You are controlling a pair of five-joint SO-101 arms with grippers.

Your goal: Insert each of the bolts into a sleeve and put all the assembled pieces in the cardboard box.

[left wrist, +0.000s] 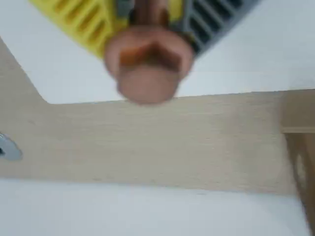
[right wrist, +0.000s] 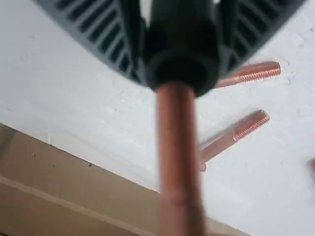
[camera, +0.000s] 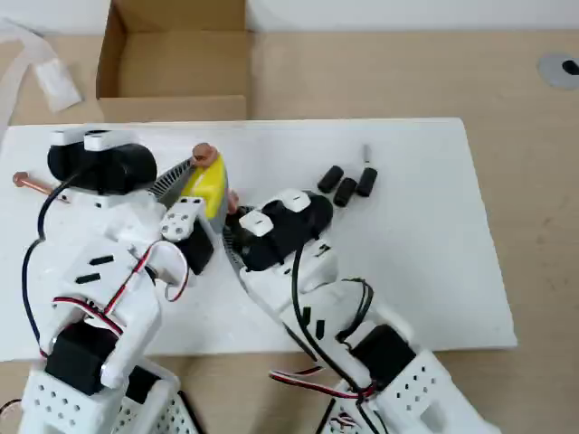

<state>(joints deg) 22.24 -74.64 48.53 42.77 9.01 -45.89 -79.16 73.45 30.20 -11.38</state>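
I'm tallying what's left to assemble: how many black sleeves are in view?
4. Three sleeves lie close together on the white board. A fourth sleeve is held in the jaws of the right gripper, a bolt's tip at its mouth. The arms may hide more.

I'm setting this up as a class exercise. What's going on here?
Two robot arms are joining a bolt and a sleeve over the white board. The left gripper clamps a copper bolt near its head. The right gripper holds a black sleeve, with what looks like that bolt's tip at its mouth. Three more sleeves and some loose bolts lie on the board. The cardboard box looks empty, so nothing is packed yet.
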